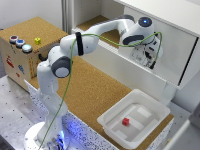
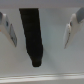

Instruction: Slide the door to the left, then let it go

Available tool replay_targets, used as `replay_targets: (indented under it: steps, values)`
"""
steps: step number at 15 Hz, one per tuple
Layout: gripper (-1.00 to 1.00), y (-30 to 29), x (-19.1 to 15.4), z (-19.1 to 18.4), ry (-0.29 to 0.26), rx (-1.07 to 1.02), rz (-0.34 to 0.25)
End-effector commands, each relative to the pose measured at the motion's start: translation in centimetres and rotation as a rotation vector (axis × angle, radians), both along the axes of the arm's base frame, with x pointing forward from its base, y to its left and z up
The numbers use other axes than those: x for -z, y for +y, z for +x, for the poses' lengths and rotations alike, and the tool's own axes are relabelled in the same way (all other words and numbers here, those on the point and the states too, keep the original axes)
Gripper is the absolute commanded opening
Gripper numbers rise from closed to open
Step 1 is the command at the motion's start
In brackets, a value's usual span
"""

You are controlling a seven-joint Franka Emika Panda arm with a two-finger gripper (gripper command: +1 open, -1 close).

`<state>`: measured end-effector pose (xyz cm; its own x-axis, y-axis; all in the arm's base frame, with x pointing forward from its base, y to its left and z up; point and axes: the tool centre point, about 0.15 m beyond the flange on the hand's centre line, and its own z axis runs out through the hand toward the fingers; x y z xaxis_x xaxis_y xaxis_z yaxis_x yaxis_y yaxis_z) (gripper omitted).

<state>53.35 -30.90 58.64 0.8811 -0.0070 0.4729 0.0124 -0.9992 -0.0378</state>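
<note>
The door point(image 1: 172, 47) is a large flat white panel on the cabinet at the exterior view's right. My gripper point(image 1: 147, 55) is up against its face there, and it hides the handle in that view. In the wrist view the dark handle point(image 2: 34, 37) stands against the white door point(image 2: 55, 60), between my two fingers point(image 2: 74, 29). The gripper point(image 2: 41, 31) is open, with a clear gap between each finger and the handle.
A shallow white tray point(image 1: 142, 112) holding a red cube point(image 1: 126, 121) sits on the cork tabletop point(image 1: 95, 90) below the door. A cork-covered box with coloured buttons point(image 1: 22, 47) stands at the exterior view's left. A green cable point(image 1: 70, 75) hangs along the arm.
</note>
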Motion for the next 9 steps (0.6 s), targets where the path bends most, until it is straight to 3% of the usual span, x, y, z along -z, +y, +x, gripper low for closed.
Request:
replay_targets:
  steps: [1, 5, 9]
  values:
    - [1.00, 0.14, -1.31, 1.41, 0.011, -0.056, 0.002]
    - [1.00, 0.89, -0.86, 1.47, -0.046, -0.004, -0.100]
    - [1.00, 0.67, -0.60, 1.81, -0.052, 0.033, -0.131]
